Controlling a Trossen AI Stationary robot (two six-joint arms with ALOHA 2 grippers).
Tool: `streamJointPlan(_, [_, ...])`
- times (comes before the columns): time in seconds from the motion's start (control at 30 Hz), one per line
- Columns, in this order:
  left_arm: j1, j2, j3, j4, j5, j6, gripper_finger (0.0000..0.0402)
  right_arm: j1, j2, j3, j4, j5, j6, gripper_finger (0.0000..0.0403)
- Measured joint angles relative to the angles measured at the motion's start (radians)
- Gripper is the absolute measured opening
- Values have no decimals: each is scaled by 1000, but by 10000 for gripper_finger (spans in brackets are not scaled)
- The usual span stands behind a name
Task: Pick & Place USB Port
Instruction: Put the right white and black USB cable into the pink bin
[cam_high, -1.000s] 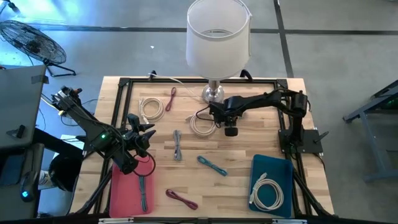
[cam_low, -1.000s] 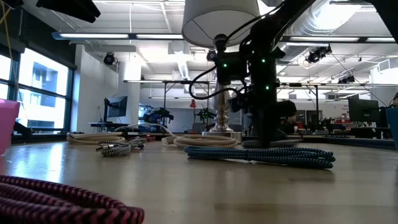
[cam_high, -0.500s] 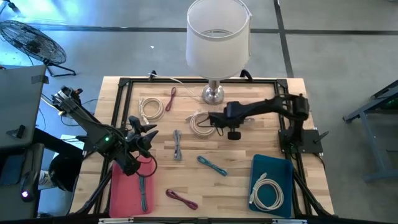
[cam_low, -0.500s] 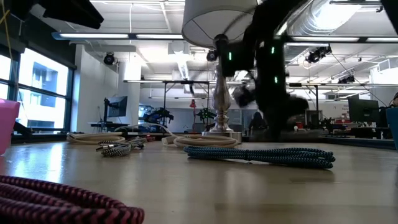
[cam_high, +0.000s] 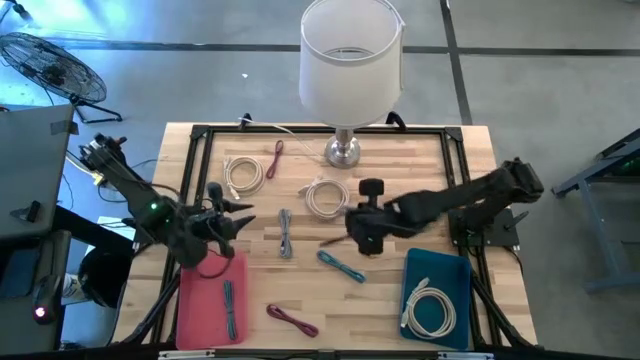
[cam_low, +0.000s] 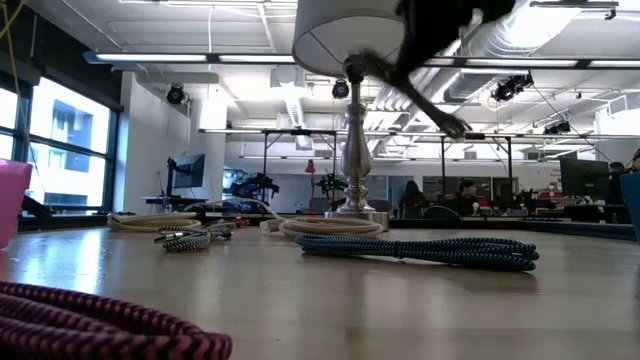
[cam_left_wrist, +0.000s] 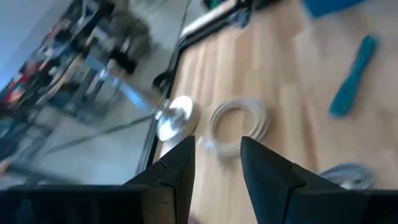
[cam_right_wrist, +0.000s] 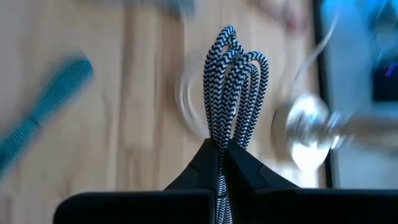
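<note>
My right gripper (cam_high: 350, 236) hovers over the table's middle, above the teal cable (cam_high: 341, 266), shut on a black-and-white braided cable bundle (cam_right_wrist: 235, 78). Loose cables lie flat on the wood: a white coil (cam_high: 323, 197), a second white coil (cam_high: 243, 175), a grey cable (cam_high: 286, 233) and two red cables (cam_high: 275, 158) (cam_high: 292, 319). My left gripper (cam_left_wrist: 217, 168) is open and empty, at the table's left above the far end of the pink tray (cam_high: 200, 300). That tray holds a grey cable (cam_high: 230, 308). My right gripper pinches the folded braided bundle between its two fingers (cam_right_wrist: 245, 165). Several looped strands (cam_right_wrist: 219, 134) stick out beyond the fingertips. The bundle runs along the fingers and is lifted clear of the table.
A lamp with a white shade (cam_high: 350, 55) stands at the far edge on its metal base (cam_high: 343, 150). The blue tray (cam_high: 455, 270) at the near right holds a white cable (cam_high: 430, 308). A black frame (cam_high: 195, 135) borders the tabletop.
My right gripper has pulled away from the lamp base toward the near edge and risen, leaving most of the low view, with the braided bundle in its fingers. The arm's elbow has swung toward the table's right. My left arm has barely moved.
</note>
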Motion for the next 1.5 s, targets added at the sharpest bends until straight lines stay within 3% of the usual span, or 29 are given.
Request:
streamJointPlan(0.27, [35, -21, 0, 224, 141, 327, 124, 123, -8, -3, 282, -11, -163, 1])
streamJointPlan(0.5, [177, 28, 0, 319, 318, 422, 124, 147, -2, -4, 413, -69, -261, 0])
streamJointPlan(0.73, [301, 92, 0, 442, 563, 511, 124, 147, -1, -4, 486, -83, -342, 0])
streamJointPlan(1.07, [381, 180, 0, 651, 889, 646, 125, 147, -1, -3, 538, -91, -394, 0])
streamJointPlan(1.5, [393, 271, 1, 778, 926, 701, 124, 124, 49, -2, 605, -166, -446, 0])
